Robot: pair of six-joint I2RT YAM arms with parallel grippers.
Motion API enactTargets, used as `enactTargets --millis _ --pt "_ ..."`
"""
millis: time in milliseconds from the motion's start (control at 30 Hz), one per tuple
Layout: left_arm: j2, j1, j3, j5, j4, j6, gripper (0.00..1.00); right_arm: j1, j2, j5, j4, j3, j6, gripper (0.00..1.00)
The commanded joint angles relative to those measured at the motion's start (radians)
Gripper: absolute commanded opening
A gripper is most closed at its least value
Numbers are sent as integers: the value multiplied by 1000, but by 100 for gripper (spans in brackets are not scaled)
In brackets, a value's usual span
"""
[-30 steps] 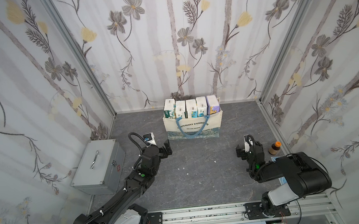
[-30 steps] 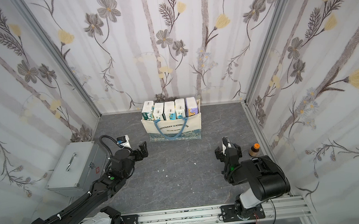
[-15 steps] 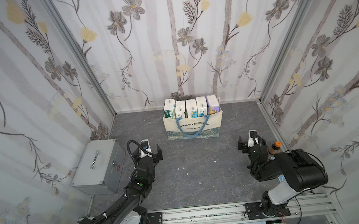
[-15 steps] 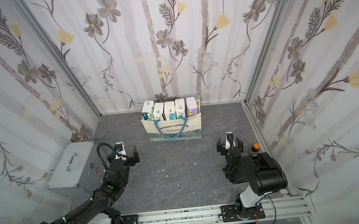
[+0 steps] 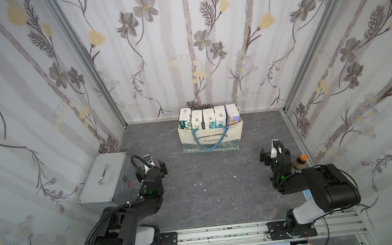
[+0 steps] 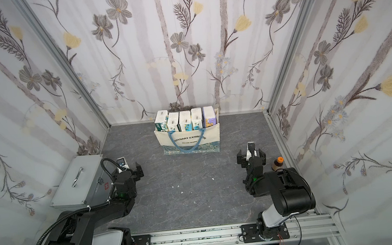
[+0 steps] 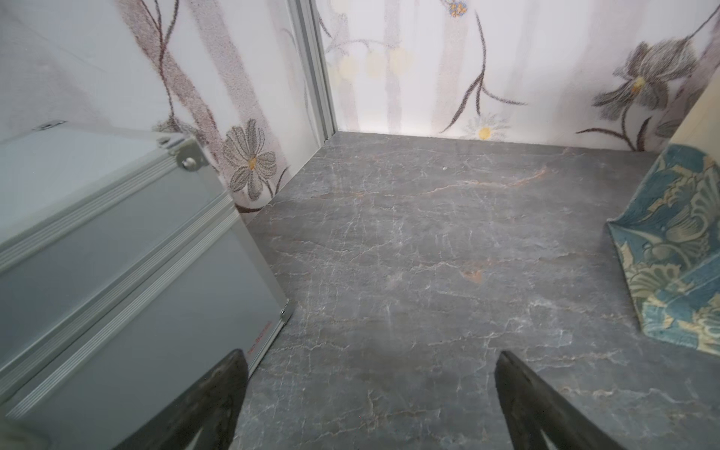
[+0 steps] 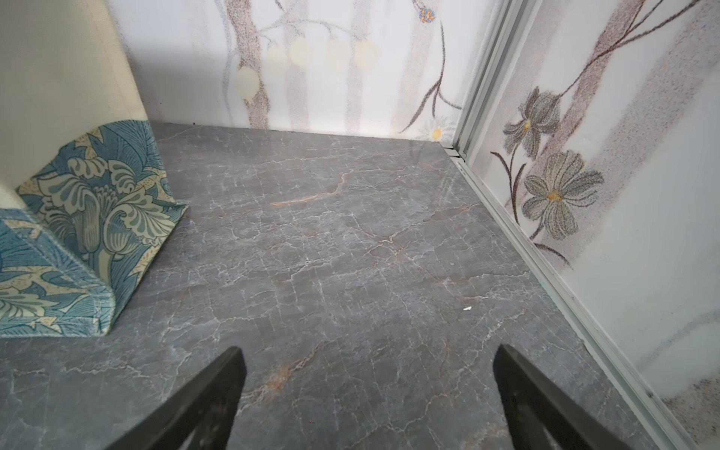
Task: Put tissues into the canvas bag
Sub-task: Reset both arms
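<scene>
Tissue packs [image 5: 209,119] stand upright filling canvas bag [image 5: 210,140], none loose, so probably finished: left gripper [image 7: 370,354] and right gripper [image 8: 368,350] sit spread, empty, either side.

Ahead of both claws, the tissues [image 5: 209,119] show only their tops, the rest sunk in the canvas bag [image 5: 233,136]. Its strap [image 5: 211,148] crosses the lettering, first letters covered, small print unreadable. Beside the left claw [image 7: 368,358], the metal case [image 7: 97,253] runs off the picture's edge. Just beside the right claw [image 5: 275,153], a bottle [image 5: 300,162], label too small to read. White specks [image 5: 205,190] between the claws, too tiny to name.
</scene>
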Motion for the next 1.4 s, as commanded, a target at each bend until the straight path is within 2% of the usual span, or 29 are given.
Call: enactTargets --millis 0,167,333,500,533,700,900,933,1000,1267,1333,1367 --pt "17 24 24 119 27 -12 100 -1 -4 7 12 6 5 99" --pt "48 70 65 281 -12 18 100 -1 -4 5 9 7 4 99" --pt "70 108 92 307 -30 1 100 -1 -5 4 8 7 4 99" --pt "258 144 22 364 304 1 100 -3 -5 5 -3 14 7 99" --pt "273 140 19 375 317 6 100 -7 -8 3 -27 27 10 99" --pt "256 124 83 365 163 27 100 -68 -23 -56 -243 120 74 99" --pt "287 118 115 333 135 27 100 -91 -25 -92 -262 128 93 99" --pt "276 132 144 367 66 12 100 -93 -24 -94 -262 130 93 99" --pt "281 161 159 412 48 -4 100 -93 -24 -95 -264 130 93 99" --pt "278 164 164 420 34 -6 100 -93 -23 -121 -270 133 87 99" --pt "279 166 164 424 33 -7 93 -95 -23 -161 -277 136 74 99" --pt "279 166 165 424 33 -6 95 -96 -23 -176 -279 139 69 99"
